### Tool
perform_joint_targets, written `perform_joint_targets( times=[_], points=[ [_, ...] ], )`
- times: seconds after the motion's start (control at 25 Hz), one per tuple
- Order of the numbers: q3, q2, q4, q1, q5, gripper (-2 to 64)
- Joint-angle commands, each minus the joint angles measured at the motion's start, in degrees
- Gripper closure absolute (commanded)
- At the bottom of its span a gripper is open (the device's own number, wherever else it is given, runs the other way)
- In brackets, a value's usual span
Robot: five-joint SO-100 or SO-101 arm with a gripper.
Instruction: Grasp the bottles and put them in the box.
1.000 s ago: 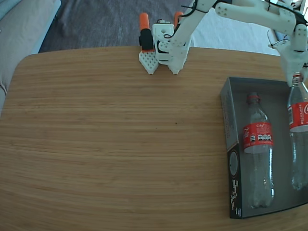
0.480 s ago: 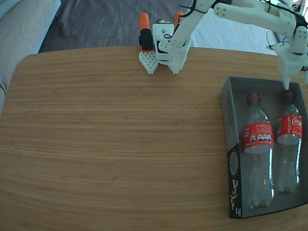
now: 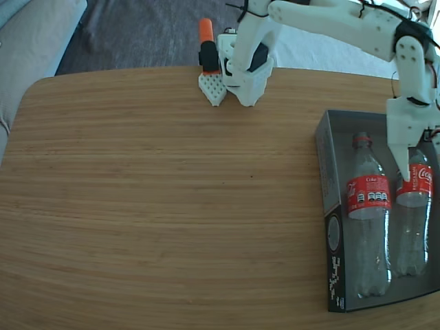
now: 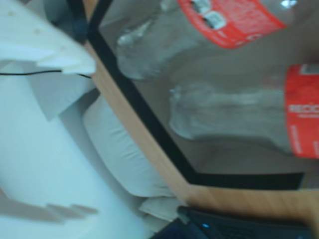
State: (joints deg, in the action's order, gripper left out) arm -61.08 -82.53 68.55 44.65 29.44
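Two clear bottles with red labels lie side by side in the dark grey box [image 3: 331,206] at the table's right edge, caps pointing to the far side. The left bottle [image 3: 368,206] and the right bottle [image 3: 412,223] both rest flat on the box floor. My gripper [image 3: 421,161] hangs open over the right bottle's neck and holds nothing. In the wrist view the gripper [image 4: 92,137] has its white fingers [image 4: 55,55] spread wide at the left. Beyond them are the two bottles [image 4: 164,30] [image 4: 234,117] and the box's black rim [image 4: 144,124].
The arm's white base [image 3: 237,65] with orange parts stands at the table's far edge. The wooden table [image 3: 165,206] stretches left of the box. A pale sofa edge [image 3: 27,41] lies off the far left corner. A dark object [image 4: 224,226] sits past the table edge in the wrist view.
A second ago the gripper held the right bottle up by its cap. It then let go and the bottle lay flat in the box. The open gripper has since moved higher over the bottle's neck.
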Motion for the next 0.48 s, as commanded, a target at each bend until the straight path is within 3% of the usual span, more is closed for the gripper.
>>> perform_joint_targets(
  times=[0.0, 0.16, 0.32, 0.44],
  points=[
    [0.7, -8.4, 0.5, -7.6, -0.3, 36.4],
    [-5.4, -15.3, 1.5, -14.4, -0.3, 47.8],
    [-17.3, -24.7, 0.2, -15.1, -0.4, 60.0],
    [-23.6, -31.3, -2.7, -17.8, -0.4, 61.9]
  ],
)
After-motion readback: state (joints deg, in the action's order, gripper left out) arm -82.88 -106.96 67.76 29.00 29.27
